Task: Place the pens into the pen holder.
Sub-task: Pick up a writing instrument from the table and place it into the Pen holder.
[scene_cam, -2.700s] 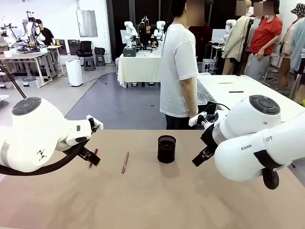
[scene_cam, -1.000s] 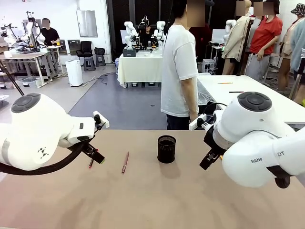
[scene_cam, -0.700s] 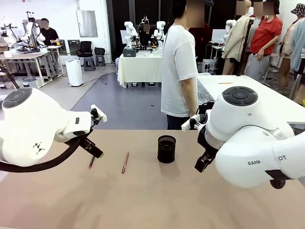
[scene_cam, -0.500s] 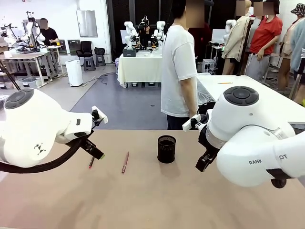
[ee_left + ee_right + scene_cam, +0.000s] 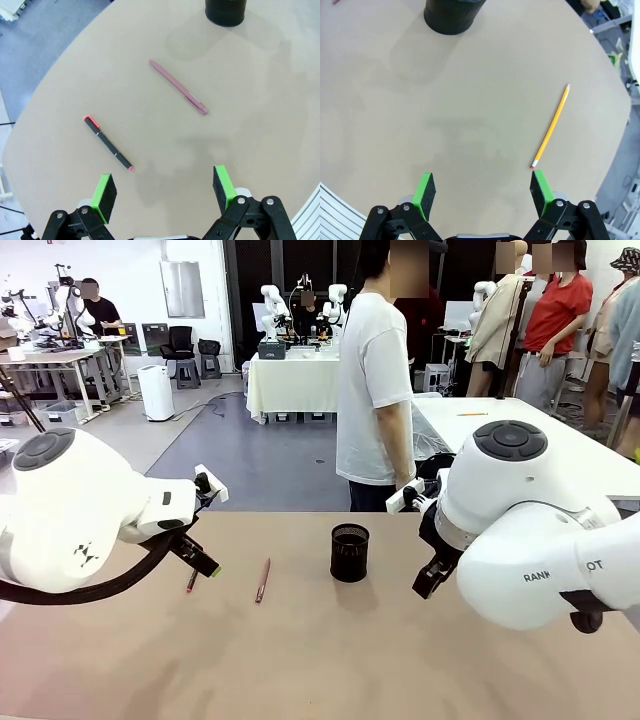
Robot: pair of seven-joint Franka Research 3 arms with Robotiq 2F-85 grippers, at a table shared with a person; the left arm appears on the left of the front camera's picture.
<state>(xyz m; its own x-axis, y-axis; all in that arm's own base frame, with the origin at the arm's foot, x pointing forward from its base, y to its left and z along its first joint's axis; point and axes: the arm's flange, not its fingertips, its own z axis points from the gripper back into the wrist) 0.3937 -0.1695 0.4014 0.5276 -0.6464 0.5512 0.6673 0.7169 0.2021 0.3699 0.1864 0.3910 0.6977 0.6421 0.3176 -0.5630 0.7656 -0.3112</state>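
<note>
The black mesh pen holder (image 5: 349, 552) stands mid-table; its base shows in the left wrist view (image 5: 225, 10) and the right wrist view (image 5: 453, 13). A reddish-brown pen (image 5: 262, 580) (image 5: 178, 93) and a black pen with red ends (image 5: 191, 580) (image 5: 108, 143) lie flat to its left. A yellow pencil (image 5: 550, 127) lies on the right side of the table. My left gripper (image 5: 164, 187) (image 5: 203, 561) hovers open above the two pens. My right gripper (image 5: 482, 187) (image 5: 430, 578) hangs open over bare table, with the pencil's eraser end beside its right finger.
A person in a white T-shirt (image 5: 373, 390) stands at the table's far edge, behind the holder. The tan table (image 5: 320, 660) curves away at its edges in both wrist views. A white table (image 5: 520, 430) with small items stands behind on the right.
Both arms have shifted slightly, the right arm's body rising and swinging a little left. Both grippers stay open and the pens and holder have not moved.
</note>
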